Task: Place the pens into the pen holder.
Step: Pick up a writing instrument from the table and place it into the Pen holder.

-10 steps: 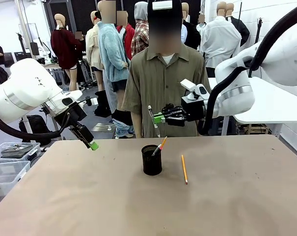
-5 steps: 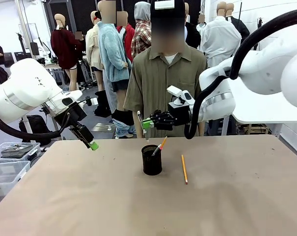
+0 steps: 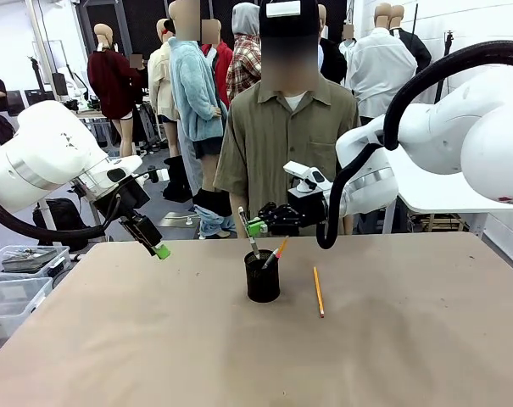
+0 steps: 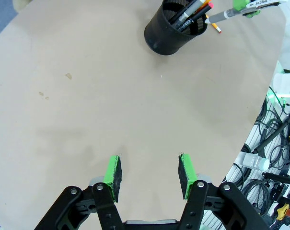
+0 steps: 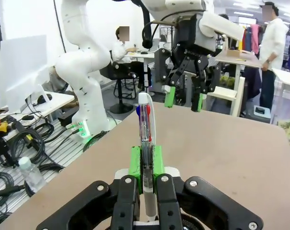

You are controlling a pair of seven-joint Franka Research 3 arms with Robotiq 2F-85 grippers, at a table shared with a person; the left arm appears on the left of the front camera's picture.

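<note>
The black mesh pen holder [image 3: 262,278] stands mid-table with an orange, pale-tipped pen [image 3: 277,252] leaning in it. My right gripper [image 3: 254,227] hovers just above the cup's far-left rim, shut on a pale pen [image 3: 248,232] that tilts down. Its lower end is at the cup's mouth; I cannot tell whether it is inside. The right wrist view shows that pen [image 5: 146,143] clamped between the pads of the right gripper [image 5: 145,160]. A yellow pencil [image 3: 318,291] lies on the table right of the cup. My left gripper [image 3: 158,248] hangs open and empty at the far left, its jaws [image 4: 149,167] apart, the pen holder [image 4: 176,26] far ahead.
A person stands at the far edge behind the cup. Clear plastic bins [image 3: 14,284] sit off the table's left side. Bare tabletop [image 3: 239,356] stretches across the near half. The left gripper [image 5: 183,98] shows beyond the held pen in the right wrist view.
My right gripper has carried the pale pen leftwards and down, from right of the cup and higher to just over its rim. The left arm has stayed still.
</note>
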